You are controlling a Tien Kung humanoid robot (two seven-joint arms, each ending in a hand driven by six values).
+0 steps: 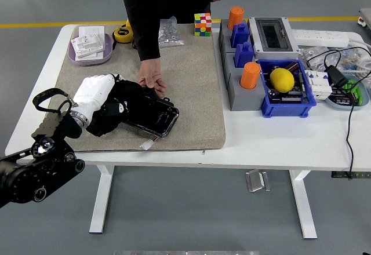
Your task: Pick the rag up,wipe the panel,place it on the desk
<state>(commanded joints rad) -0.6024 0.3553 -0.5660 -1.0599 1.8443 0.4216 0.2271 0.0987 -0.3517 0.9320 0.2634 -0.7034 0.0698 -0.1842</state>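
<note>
Left hand (pixel 97 94): pressing the grasped rag (pixel 119 109) onto the panel (pixel 152 117).
Risk: panel sliding if the person's hand (pixel 152 82) is loosening.

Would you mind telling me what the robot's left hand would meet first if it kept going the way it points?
Probably the person's hand holding the panel's far edge; the left hand, holding the rag, points right along the panel.

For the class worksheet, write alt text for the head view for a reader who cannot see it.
The robot's left hand presses a black rag onto a black panel on a beige mat, while a person's hand steadies the panel's far edge.
</note>
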